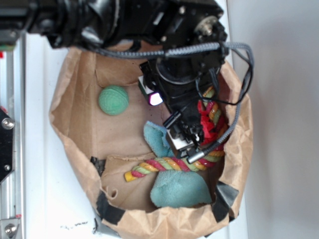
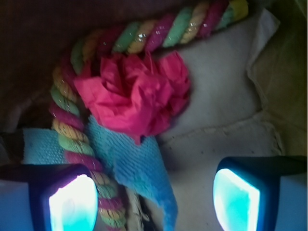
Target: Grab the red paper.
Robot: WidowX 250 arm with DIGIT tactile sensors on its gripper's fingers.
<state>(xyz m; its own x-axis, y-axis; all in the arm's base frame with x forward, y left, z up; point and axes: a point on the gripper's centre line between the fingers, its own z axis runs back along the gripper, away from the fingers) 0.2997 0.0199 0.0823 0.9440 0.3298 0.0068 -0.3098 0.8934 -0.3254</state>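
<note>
While the tool point(image 2: 154, 197) hangs with jaws apart and empty, the red paper point(image 2: 134, 94) lies ahead, cradled by the rope point(image 2: 72, 139) beside the cloth point(image 2: 130, 159). Approach step; next, advance and close.

lab test rig | metal frame rail point(image 1: 11, 149) | white tabletop point(image 1: 279, 124) | paper bag point(image 1: 75, 129)

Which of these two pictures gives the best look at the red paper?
The wrist view. There the red paper fills the middle of the frame, crumpled, lying against the rope and cloth. In the exterior view, only a red sliver peeks out beside the arm, mostly hidden.
</note>
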